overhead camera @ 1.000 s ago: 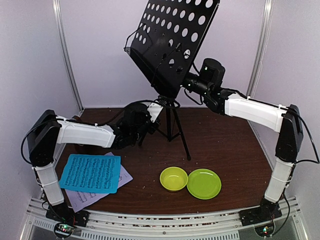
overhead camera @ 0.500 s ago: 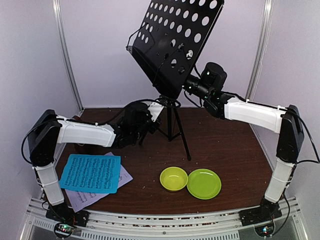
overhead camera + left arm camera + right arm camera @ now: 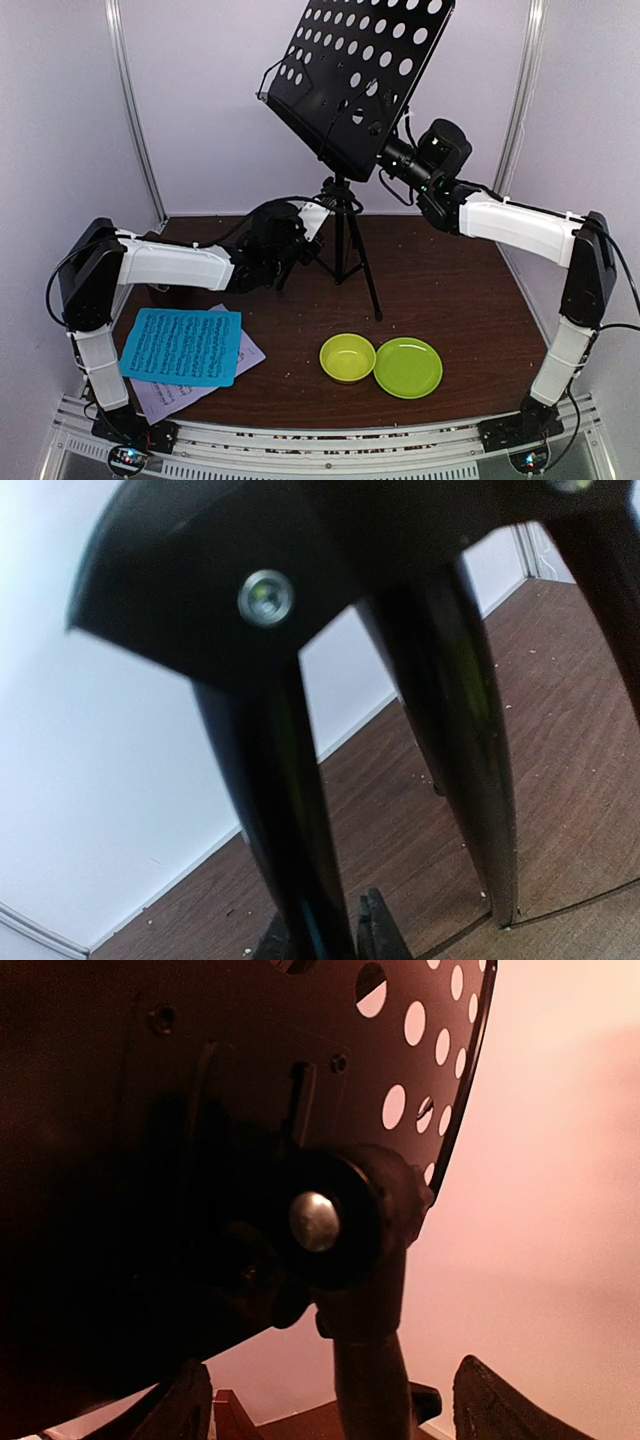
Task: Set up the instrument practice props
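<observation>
Letting go now: right gripper [image 3: 393,153] jaws spread wide vs 1s ago, music stand [image 3: 338,118] desk tipped up more. Left gripper [image 3: 303,236] still clenched on its leg.

No words or numbers can be read. The flat blue paper sheet [image 3: 182,346] carries rows of what seems to be music notation, too small to make out.

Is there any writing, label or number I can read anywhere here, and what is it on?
No text can be read.
Blue sheet: printed music, too small to read.
Pale sheet under it: printed music, too small to read.
Stand, bowl, plate: no lettering visible.
</observation>
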`<state>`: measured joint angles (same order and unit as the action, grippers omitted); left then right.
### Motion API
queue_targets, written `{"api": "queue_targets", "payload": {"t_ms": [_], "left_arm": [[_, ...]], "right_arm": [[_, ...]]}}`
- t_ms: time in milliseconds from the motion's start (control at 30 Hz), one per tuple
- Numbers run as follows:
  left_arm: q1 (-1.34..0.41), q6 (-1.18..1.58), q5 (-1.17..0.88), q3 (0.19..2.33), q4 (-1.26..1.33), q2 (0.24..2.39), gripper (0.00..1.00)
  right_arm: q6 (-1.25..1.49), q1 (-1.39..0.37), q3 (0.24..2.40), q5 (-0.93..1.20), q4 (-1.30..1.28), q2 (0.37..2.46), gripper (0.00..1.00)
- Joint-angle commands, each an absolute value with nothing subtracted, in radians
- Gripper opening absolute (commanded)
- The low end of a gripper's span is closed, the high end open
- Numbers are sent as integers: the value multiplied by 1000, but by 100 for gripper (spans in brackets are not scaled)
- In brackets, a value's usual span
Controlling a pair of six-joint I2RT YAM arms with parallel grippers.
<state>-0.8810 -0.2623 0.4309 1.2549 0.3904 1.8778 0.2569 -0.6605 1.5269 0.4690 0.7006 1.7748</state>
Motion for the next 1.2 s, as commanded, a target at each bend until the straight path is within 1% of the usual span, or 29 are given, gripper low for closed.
{"api": "queue_targets", "payload": {"t_ms": [0,300,467,667,833,1033,1167], "left_arm": [[-914,-364,345,1256,243,1928,0],[-911,-364,337,1259,245,1930,0],[-911,-362,336,1258,248,1930,0],[-910,-356,333,1256,240,1930,0],[-909,-345,325,1259,228,1927,0],[-905,-333,311,1283,191,1939,0],[-901,-324,303,1295,176,1948,0]], "right_arm": [[288,-659,1497,446,690,1735,84],[321,-658,1371,414,737,1709,86],[337,-659,1336,413,760,1707,91],[348,-657,1286,400,772,1677,93],[341,-651,1216,369,732,1616,93],[322,-638,1166,366,607,1552,94],[328,-631,1108,369,594,1511,95]]}}
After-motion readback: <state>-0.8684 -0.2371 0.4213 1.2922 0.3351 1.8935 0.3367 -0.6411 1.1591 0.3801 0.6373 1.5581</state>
